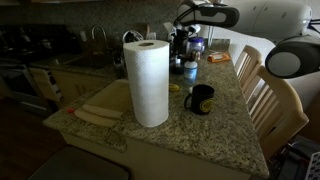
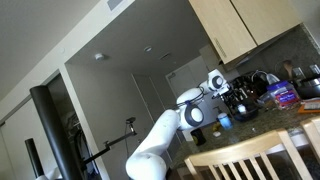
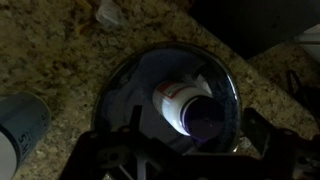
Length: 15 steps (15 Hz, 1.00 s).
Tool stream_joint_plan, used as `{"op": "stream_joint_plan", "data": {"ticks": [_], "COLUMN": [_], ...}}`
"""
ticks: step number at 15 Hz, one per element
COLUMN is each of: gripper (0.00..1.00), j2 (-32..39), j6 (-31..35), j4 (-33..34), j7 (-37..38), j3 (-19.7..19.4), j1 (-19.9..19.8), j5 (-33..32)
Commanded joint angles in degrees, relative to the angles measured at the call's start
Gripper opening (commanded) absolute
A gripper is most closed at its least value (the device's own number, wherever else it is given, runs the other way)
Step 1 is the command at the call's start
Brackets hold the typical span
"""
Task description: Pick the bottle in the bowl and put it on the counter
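In the wrist view a small dark round bowl (image 3: 135,80) sits on the speckled granite counter (image 3: 60,50). A white bottle (image 3: 178,98) with a red-edged label and a dark cap lies on its side in the bowl, cap toward the camera. My gripper (image 3: 194,127) is open just above the bowl, one dark finger on each side of the bottle's cap end, not closed on it. In an exterior view my gripper (image 1: 184,52) hangs low over the far part of the counter (image 1: 225,125), where the bowl is hard to make out. The arm also shows in an exterior view (image 2: 190,110).
A tall white paper-towel roll (image 1: 149,82) and a black mug (image 1: 200,98) stand on the counter in front of the gripper. A blue-and-white can (image 3: 20,125) stands next to the bowl. Wooden chairs (image 1: 268,95) line the counter's edge. A wooden board (image 1: 100,108) lies beside the roll.
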Motion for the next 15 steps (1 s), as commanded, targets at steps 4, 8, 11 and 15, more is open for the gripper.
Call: {"op": "stream_joint_plan", "data": {"ticks": [4, 8, 11, 15], "gripper": [1.0, 1.0, 1.0, 1.0], "j2": [1.05, 1.97, 2.03, 2.03], "j6": [-3.78, -2.66, -2.68, -2.68], "j4": [-2.25, -1.32, -1.31, -1.31], "j7": [2.51, 2.12, 2.22, 2.22], "j3": [0.29, 0.17, 0.17, 0.17], "j1": [-0.24, 0.0, 0.0, 0.0], "j5": [0.61, 0.1, 0.1, 0.1]}}
